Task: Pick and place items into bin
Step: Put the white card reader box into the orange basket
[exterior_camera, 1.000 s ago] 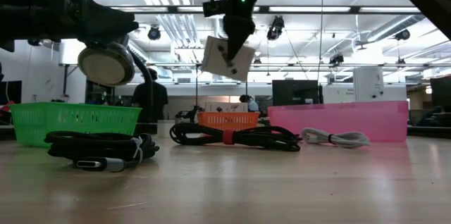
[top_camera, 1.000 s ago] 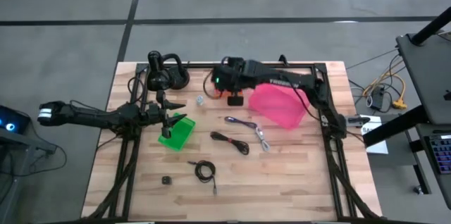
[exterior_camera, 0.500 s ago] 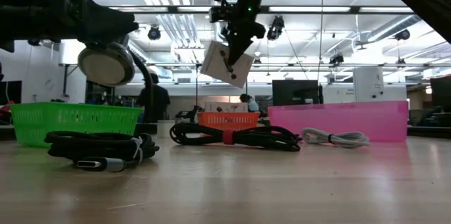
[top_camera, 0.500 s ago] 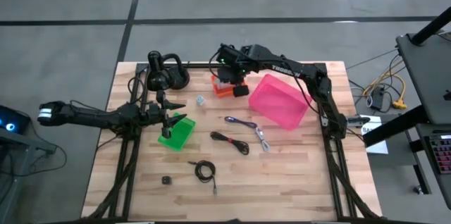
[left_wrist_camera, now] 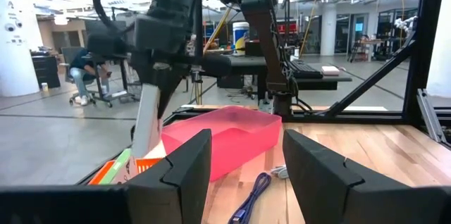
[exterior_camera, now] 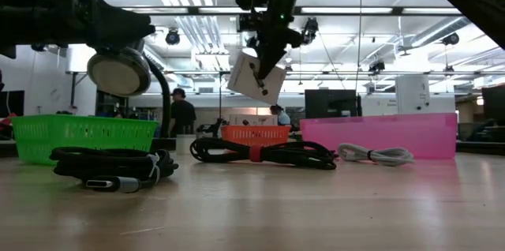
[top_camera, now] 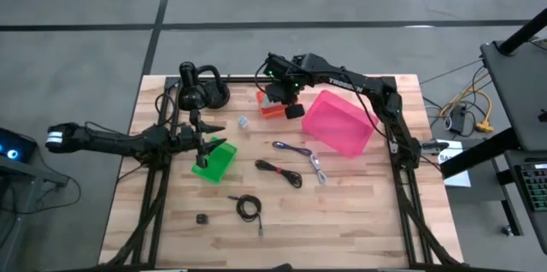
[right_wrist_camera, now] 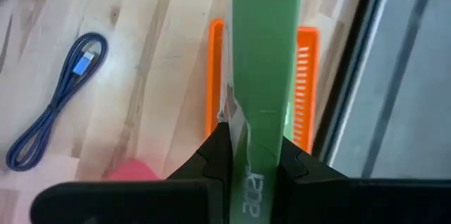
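My right gripper (top_camera: 288, 103) hangs over the small orange bin (top_camera: 270, 109) near the table's far edge and is shut on a slim green packet (right_wrist_camera: 264, 69). In the low view the packet (exterior_camera: 256, 76) shows pale and tilted, well above the bin (exterior_camera: 254, 133). My left gripper (top_camera: 218, 135) waits open above the green bin (top_camera: 214, 162). The purple cable (top_camera: 292, 149), two coiled black cables (top_camera: 280, 172) (top_camera: 249, 208), a tiny white piece (top_camera: 243, 122) and a tiny black block (top_camera: 202, 219) lie on the table. My right gripper pinches the green packet between its two fingers (right_wrist_camera: 220, 152) at the packet's upper end (right_wrist_camera: 259, 136), coming from above and pointing down. The packet runs on past the fingertips and hangs tilted below them, lifted clear over the orange bin.
The pink bin (top_camera: 338, 123) sits just right of the orange one. A pale grey cable (top_camera: 319, 168) lies near the purple one. A black lamp-like stand (top_camera: 195, 92) occupies the far left corner. Black frame bars (top_camera: 402, 178) run along both table sides.
My right arm has swung its forearm toward the far edge and turned its wrist, so the orange bin shows beside the gripper. The packet has stayed in the hold and shifted a little with the gripper, its tilt slightly changed.
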You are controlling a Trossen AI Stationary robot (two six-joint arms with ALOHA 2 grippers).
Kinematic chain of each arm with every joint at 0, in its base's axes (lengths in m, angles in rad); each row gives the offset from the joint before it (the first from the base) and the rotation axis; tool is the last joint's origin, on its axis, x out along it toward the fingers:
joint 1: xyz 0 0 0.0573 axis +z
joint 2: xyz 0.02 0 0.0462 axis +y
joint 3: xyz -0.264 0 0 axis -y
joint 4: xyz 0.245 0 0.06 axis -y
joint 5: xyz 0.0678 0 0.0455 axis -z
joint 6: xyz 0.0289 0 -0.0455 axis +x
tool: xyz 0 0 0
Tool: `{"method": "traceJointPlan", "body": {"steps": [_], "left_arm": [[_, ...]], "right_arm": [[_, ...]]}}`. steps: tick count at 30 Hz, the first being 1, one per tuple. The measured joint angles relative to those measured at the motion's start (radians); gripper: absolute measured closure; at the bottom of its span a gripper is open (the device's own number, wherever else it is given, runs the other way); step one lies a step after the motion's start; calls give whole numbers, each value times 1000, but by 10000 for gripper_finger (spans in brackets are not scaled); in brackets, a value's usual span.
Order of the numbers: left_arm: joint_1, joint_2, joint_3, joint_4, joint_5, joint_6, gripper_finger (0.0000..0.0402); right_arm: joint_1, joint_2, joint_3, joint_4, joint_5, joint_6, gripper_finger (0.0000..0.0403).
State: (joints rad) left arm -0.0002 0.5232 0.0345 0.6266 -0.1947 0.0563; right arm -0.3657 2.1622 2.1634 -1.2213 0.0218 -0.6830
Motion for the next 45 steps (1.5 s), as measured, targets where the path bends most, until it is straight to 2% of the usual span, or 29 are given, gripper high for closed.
{"method": "traceJointPlan", "body": {"steps": [5, 12, 19, 22, 25, 36, 45], "left_arm": [[0, 0, 0, 0, 0, 0, 240], [0, 0, 0, 0, 0, 0, 240], [-1, 0, 0, -8, 0, 1, 240], [-1, 0, 0, -8, 0, 0, 240], [-1, 0, 0, -8, 0, 0, 240], [0, 0, 0, -7, 0, 0, 240], [0, 0, 0, -7, 0, 0, 240]], "right_arm": [[-10, 1, -50, 17, 1, -6, 371], [-24, 2, -128, 166, 4, -81, 371], [-37, 2, -174, 199, 7, -81, 371], [-46, 2, -196, 233, 51, -63, 371], [-54, 2, -204, 241, 79, -60, 371], [-57, 2, -273, 269, 75, -57, 369], [-58, 2, -258, 285, 83, -26, 350]]}}
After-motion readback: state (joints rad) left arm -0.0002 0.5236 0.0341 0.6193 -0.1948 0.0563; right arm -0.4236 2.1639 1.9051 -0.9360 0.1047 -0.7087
